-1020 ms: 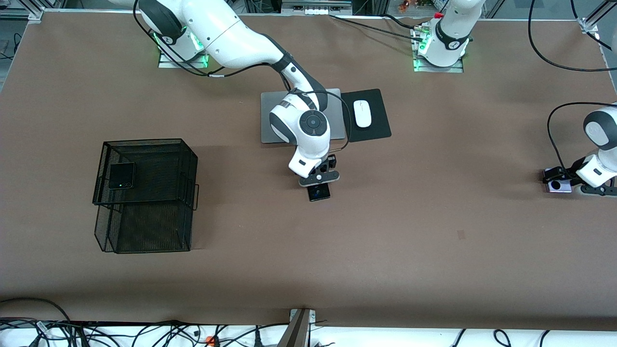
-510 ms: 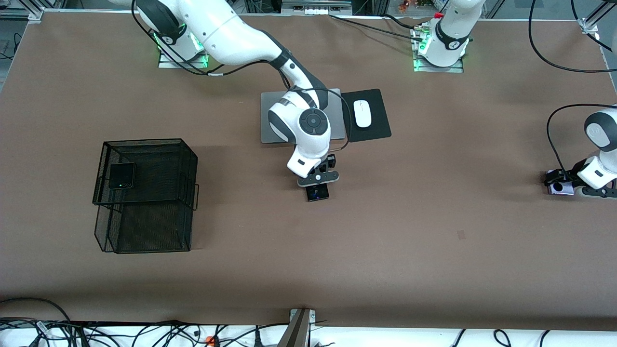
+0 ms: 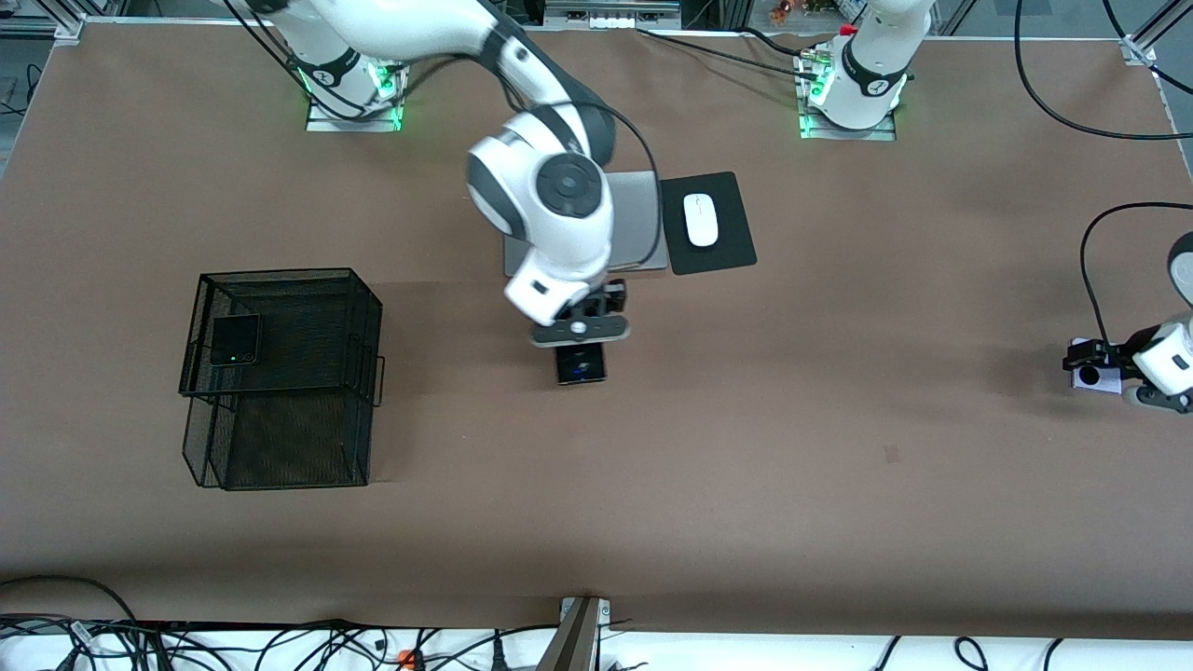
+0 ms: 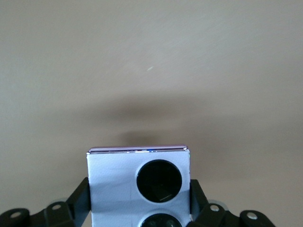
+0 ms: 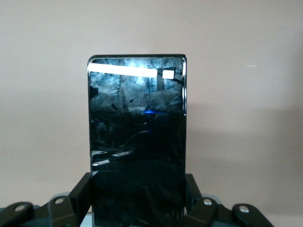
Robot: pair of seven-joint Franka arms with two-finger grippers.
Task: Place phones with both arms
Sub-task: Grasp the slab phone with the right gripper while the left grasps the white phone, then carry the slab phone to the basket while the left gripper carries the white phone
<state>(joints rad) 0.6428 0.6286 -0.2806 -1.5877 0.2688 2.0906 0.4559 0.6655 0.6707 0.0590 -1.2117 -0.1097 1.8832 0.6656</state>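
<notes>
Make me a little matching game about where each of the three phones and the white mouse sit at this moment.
Things:
1. black flip phone
2. slab phone
3. lilac flip phone
4. mouse

Places:
A. held in the left gripper
B. on the black pad
C. on top of the mesh basket
D. held in the right gripper

Pairs: 1-C, 2-D, 3-A, 4-B

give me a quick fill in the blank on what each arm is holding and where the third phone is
1. The right tool is shut on the slim ____ slab phone.
2. The left tool grips the lilac-white ____ phone.
3. The square black flip phone lies in the ____ basket.
4. The white mouse rests on a black ____.

Missing words: black; flip; mesh; pad
</notes>
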